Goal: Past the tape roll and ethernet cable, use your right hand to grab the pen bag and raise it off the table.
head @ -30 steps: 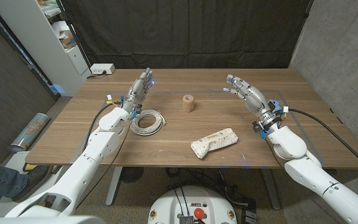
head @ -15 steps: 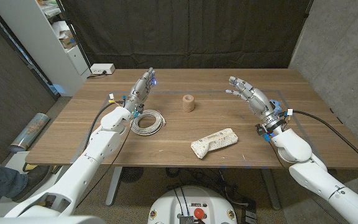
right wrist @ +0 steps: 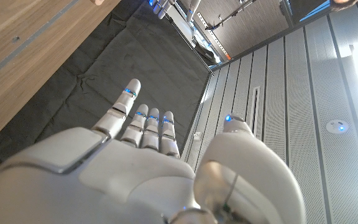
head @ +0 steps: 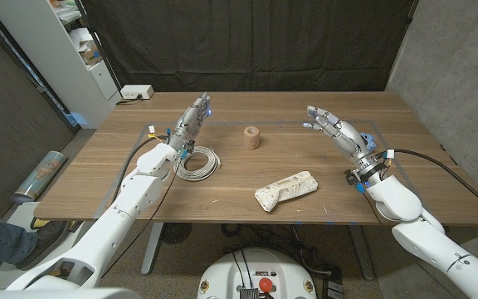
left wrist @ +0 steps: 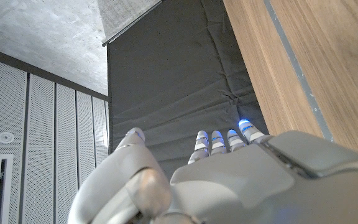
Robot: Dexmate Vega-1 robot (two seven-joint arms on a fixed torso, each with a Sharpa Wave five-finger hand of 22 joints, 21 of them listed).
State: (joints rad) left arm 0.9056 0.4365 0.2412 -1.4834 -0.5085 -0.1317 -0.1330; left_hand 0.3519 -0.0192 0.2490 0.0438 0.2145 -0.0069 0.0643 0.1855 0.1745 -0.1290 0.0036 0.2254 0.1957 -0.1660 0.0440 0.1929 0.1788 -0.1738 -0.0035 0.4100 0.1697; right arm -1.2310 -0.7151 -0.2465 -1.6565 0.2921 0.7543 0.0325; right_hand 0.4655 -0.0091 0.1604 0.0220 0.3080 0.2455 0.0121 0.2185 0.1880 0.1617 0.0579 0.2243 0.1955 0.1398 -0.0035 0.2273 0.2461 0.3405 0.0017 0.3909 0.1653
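The pen bag [head: 285,190], a cream patterned pouch, lies at the table's near middle. A brown tape roll [head: 251,137] stands farther back at the centre. The coiled white ethernet cable [head: 197,162] lies to the left. My right hand [head: 334,128] hovers open above the table's right side, behind and to the right of the pen bag, fingers spread and holding nothing; its palm [right wrist: 142,168] faces the right wrist camera. My left hand [head: 191,120] is raised open just behind the cable; its palm [left wrist: 229,180] is in the left wrist view.
A white power strip [head: 137,93] lies at the table's far left corner. A white shelf [head: 81,41] stands left of the table and a rolled item [head: 40,174] lies on the floor. A black curtain [head: 247,41] hangs behind.
My right hand has drifted slightly right and toward the near side. The left hand has edged a little to the right. The objects have stayed in place.
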